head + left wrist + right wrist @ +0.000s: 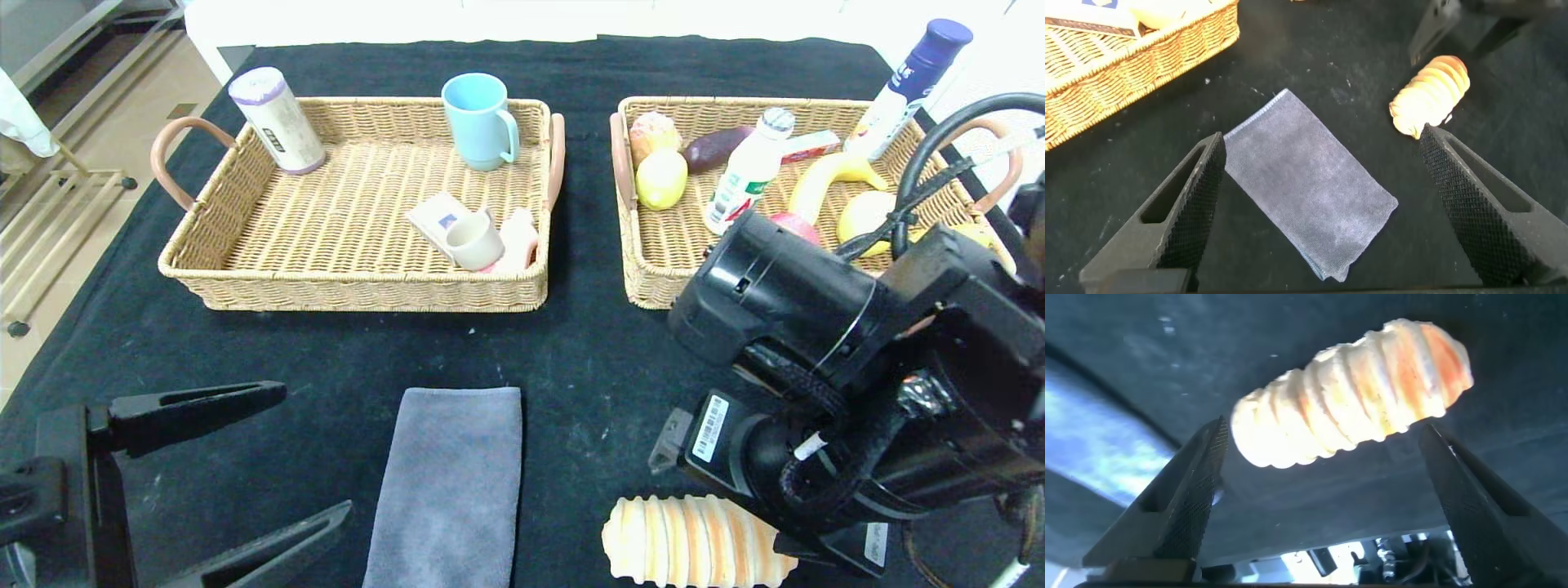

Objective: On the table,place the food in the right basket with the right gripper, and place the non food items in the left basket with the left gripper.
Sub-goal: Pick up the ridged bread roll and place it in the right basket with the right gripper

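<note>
A ridged, pale-orange bread roll lies on the black table near the front right. My right gripper hangs just above it, open, with a finger on each side of the roll and not touching it. A grey folded cloth lies at the front centre. My left gripper is open and empty just left of the cloth. In the left wrist view the cloth lies between its fingers, lower down, and the roll is beyond.
The left wicker basket holds a blue mug, a beige cup, a white canister and a small box. The right wicker basket holds a lemon, a banana, bottles and other food.
</note>
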Available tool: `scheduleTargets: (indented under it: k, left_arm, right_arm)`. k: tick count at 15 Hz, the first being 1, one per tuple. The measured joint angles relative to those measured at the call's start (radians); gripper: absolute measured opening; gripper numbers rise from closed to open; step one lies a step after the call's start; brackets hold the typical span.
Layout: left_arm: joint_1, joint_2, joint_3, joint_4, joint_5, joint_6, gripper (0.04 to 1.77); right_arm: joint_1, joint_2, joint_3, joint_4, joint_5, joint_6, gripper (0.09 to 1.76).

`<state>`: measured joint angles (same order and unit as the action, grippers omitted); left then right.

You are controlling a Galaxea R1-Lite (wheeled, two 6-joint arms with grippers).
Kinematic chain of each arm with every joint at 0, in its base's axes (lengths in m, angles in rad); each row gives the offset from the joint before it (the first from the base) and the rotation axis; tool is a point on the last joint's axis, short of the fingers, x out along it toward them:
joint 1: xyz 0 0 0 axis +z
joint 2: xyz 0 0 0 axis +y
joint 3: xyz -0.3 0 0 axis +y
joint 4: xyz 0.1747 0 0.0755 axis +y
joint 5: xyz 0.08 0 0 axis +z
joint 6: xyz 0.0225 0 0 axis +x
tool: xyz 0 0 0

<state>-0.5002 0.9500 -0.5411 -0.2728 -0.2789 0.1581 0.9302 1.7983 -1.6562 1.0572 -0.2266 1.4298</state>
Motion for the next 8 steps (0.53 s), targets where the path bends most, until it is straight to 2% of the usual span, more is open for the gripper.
scheduleTargets:
  k: [8]
  left_arm:
    - [0.000,0.000,0.003,0.003,0.000,0.002,1.72]
  right_arm:
    - [0.017,-0.021,0.069,-0.026,0.015,0.015,1.70]
